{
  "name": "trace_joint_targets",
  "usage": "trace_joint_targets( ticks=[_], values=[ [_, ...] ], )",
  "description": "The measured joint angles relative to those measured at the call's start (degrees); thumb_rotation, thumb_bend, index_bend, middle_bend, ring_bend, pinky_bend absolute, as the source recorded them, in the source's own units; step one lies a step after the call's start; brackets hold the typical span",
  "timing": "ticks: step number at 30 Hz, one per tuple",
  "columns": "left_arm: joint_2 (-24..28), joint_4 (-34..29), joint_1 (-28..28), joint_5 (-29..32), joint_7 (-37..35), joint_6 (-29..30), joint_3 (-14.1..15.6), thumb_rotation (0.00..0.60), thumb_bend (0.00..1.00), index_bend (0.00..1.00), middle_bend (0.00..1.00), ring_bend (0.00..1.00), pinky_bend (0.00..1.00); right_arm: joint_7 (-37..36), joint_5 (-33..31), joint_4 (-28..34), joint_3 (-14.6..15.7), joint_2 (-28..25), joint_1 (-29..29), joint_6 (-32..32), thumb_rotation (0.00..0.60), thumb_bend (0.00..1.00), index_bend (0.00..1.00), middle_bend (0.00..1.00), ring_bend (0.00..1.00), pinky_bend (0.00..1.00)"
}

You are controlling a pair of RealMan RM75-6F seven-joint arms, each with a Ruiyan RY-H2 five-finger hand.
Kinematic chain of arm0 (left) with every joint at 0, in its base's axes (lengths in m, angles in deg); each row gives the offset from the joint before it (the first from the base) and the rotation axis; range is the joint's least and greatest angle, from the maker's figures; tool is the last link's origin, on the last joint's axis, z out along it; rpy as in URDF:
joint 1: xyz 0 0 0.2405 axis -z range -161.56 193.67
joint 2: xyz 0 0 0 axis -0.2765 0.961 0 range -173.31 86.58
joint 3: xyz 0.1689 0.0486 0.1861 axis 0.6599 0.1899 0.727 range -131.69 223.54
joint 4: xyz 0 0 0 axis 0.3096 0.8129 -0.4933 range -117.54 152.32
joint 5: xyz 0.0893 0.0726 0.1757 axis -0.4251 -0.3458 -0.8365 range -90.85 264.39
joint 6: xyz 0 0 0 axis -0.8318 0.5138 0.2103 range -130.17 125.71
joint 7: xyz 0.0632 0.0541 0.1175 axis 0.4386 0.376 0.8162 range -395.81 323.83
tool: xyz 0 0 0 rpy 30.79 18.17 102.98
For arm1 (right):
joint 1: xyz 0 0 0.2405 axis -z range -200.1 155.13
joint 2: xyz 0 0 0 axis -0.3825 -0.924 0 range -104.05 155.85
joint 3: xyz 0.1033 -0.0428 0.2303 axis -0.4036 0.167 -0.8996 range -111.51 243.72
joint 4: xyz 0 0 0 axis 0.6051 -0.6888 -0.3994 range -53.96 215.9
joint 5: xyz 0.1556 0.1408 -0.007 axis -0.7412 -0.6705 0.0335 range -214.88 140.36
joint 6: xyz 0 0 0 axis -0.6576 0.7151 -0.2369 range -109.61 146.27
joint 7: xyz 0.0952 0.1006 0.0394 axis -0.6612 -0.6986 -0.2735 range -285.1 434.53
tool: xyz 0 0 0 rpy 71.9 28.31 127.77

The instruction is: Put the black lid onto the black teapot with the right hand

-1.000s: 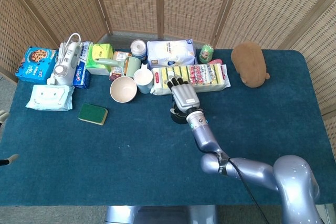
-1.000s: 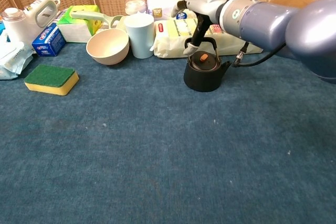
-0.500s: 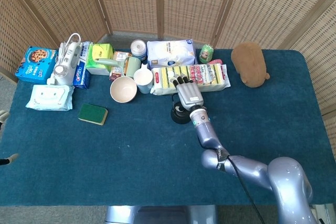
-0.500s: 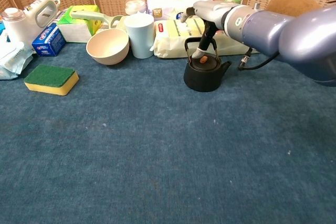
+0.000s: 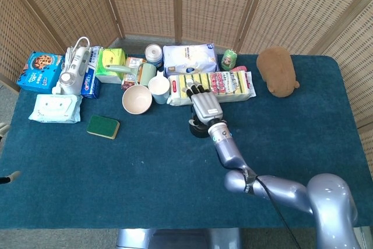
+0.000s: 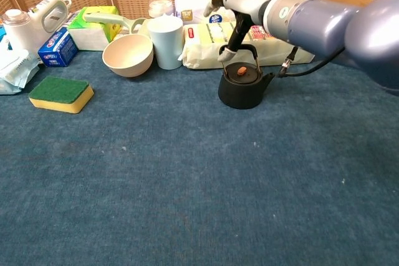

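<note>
Right hand (image 6: 240,5), fingers open, is at the handle of black iron teapot (image 6: 244,88), black lid already seated on it.

No words or numbers can be read here. The blue box (image 6: 61,47) at the far left, the pack of sponges (image 6: 249,45) at the far middle and the white bag (image 5: 189,59) behind it all have print on them, but it is too small and blurry to make out.
</note>
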Motion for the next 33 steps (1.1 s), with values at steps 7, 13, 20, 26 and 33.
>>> trace_joint_targets(
  ticks=[7, 13, 20, 26, 33],
  values=[
    [0.10, -0.37, -0.43, -1.78, 0.17, 1.15, 0.60, 0.600, 0.14, 0.00, 0.00, 0.00, 0.05, 1.99, 1.93, 12.08, 1.29, -8.73, 3.35, 3.88, 0.588, 0.05, 0.15, 0.08, 0.06, 0.18],
    [0.01, -1.00, -0.39, -1.84, 1.80, 0.85, 0.93, 0.600, 0.14, 0.00, 0.00, 0.00, 0.05, -0.35, 11.38, 17.14, 4.18, -14.20, 8.68, 10.04, 0.305, 0.00, 0.21, 0.12, 0.07, 0.03],
    [-0.19, -1.29, -0.55, -4.59, 2.04, 2.10, 1.55, 0.600, 0.14, 0.00, 0.00, 0.00, 0.05, -8.42, 27.65, 18.27, 10.10, -20.79, 16.59, 17.42, 0.300, 0.00, 0.22, 0.13, 0.07, 0.04],
    [-0.29, -1.20, -0.93, -6.66, 2.38, 3.57, 2.20, 0.600, 0.14, 0.00, 0.00, 0.00, 0.05, -16.69, 39.30, 17.75, 17.28, -27.74, 27.18, 27.42, 0.302, 0.00, 0.22, 0.13, 0.07, 0.04],
    [-0.32, -1.35, -1.98, -9.05, 2.75, 6.71, 2.76, 0.600, 0.14, 0.00, 0.00, 0.00, 0.05, -18.45, 43.84, 18.64, 23.22, -32.95, 38.47, 36.33, 0.301, 0.00, 0.21, 0.12, 0.06, 0.06]
  ],
)
